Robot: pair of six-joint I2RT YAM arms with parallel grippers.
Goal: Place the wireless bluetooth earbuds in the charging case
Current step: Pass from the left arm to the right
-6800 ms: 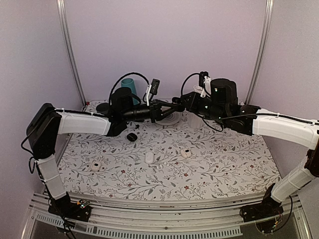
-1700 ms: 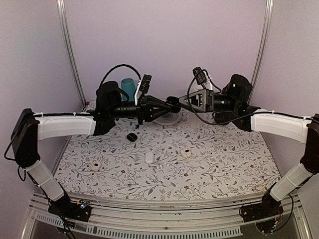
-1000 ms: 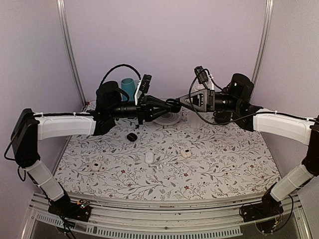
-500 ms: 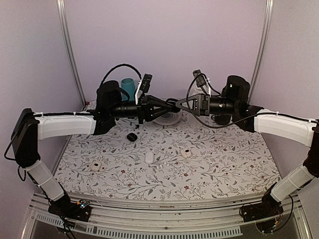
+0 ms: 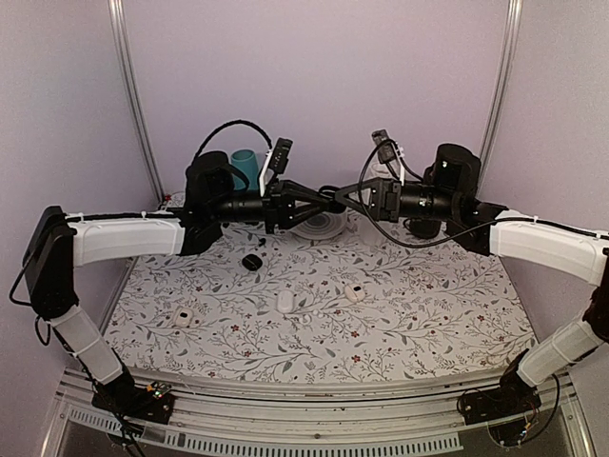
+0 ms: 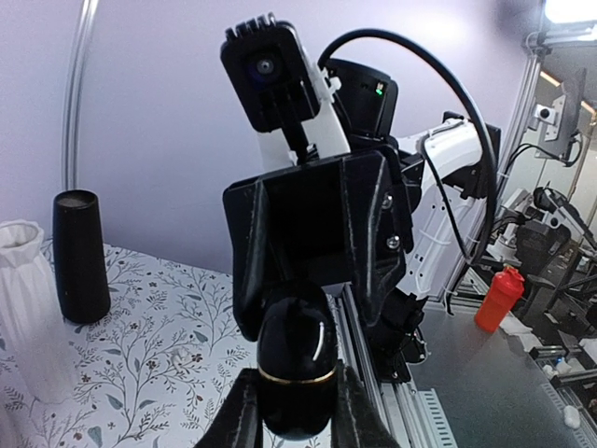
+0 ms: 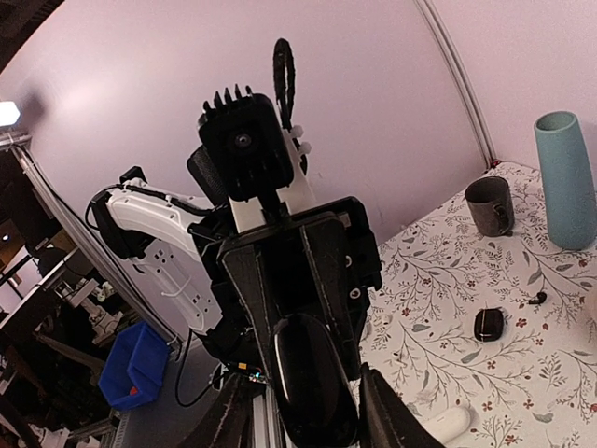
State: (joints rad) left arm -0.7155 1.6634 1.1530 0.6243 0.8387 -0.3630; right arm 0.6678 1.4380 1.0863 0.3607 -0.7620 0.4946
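From above, left claw point(image 5: 322, 199) and right claw point(image 5: 348, 198) meet tip to tip in mid-air — a mistimed handover could let their slick load slip and fall. Left wrist: the left claw pinches a glossy black pebble-shaped charging case point(image 6: 297, 369), closed, contents hidden. Right wrist: the right claw's jaws flank it, grip impossible to tell; a tiny black stemmed earbud point(image 7: 536, 299) lies on the floral table point(image 7: 560, 369), well right of the claw.

charging case point(image 6: 297, 369): glossy black, gold band | tablecloth point(image 5: 428, 314): floral | vase point(image 7: 569, 177): teal
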